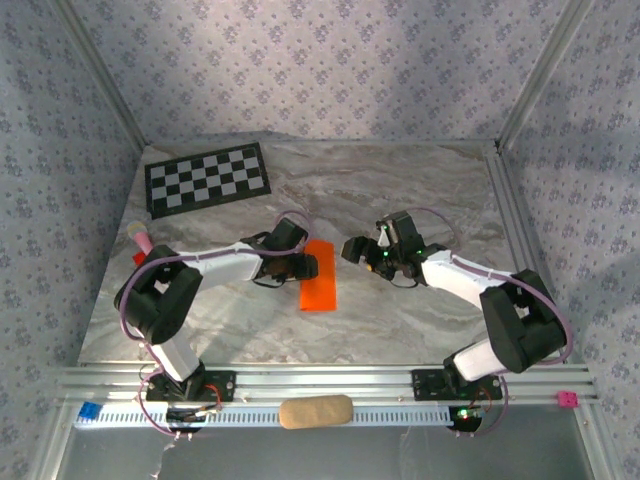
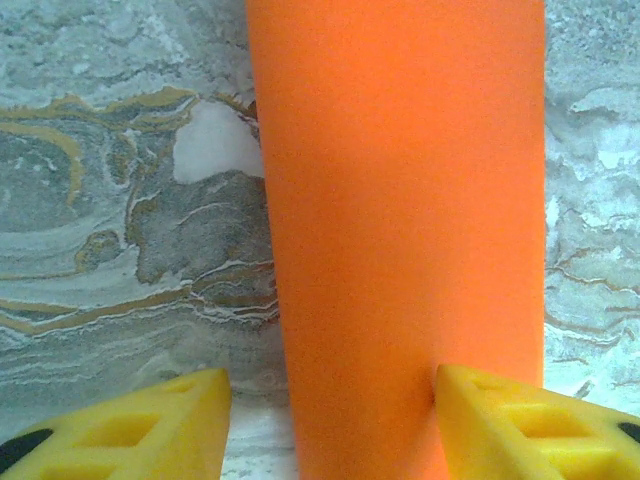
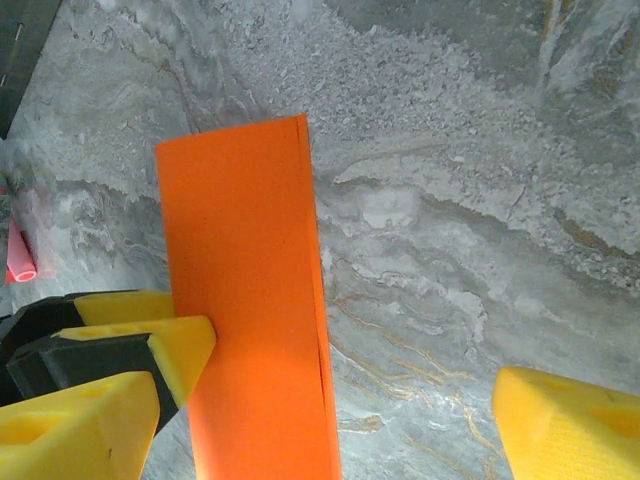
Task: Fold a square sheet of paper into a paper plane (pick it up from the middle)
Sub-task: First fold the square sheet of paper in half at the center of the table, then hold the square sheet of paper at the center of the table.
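Robot test cell; patterned enclosure walls (image 1: 330,60), marble-look table (image 1: 400,190), calibration checkerboard (image 1: 208,178)

Our left arm (image 1: 215,262) bends at the elbow and stretches rightward toward the middle, with the left fingers (image 1: 306,266) pointing right and held low. From the left wrist they (image 2: 150,430) stand spread apart. Our right arm (image 1: 460,275) folds the same way and reaches leftward, the right fingers (image 1: 351,249) aimed at the left ones, a gap between them. From the right wrist, the right fingers (image 3: 565,420) gape wide.
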Available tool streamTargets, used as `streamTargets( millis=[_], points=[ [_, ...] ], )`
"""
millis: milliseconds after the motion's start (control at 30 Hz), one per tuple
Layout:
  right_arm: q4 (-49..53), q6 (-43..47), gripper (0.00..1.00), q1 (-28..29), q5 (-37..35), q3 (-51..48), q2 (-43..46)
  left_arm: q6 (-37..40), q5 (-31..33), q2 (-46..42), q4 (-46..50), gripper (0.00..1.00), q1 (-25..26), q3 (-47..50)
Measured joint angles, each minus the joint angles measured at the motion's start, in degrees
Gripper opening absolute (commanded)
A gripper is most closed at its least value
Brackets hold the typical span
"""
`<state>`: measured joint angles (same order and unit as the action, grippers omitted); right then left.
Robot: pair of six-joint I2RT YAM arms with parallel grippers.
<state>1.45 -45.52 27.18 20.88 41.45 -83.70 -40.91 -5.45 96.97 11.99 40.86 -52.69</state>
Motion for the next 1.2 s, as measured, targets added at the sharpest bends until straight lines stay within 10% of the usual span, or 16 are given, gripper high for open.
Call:
streamTargets(
  millis=[1200],
  points=[
    [0.0,0.1,0.88,0.7,-0.1,0.2,-0.5,-0.7,1.0,2.9,3.4,0.58,0.1,-3.4]
  ],
)
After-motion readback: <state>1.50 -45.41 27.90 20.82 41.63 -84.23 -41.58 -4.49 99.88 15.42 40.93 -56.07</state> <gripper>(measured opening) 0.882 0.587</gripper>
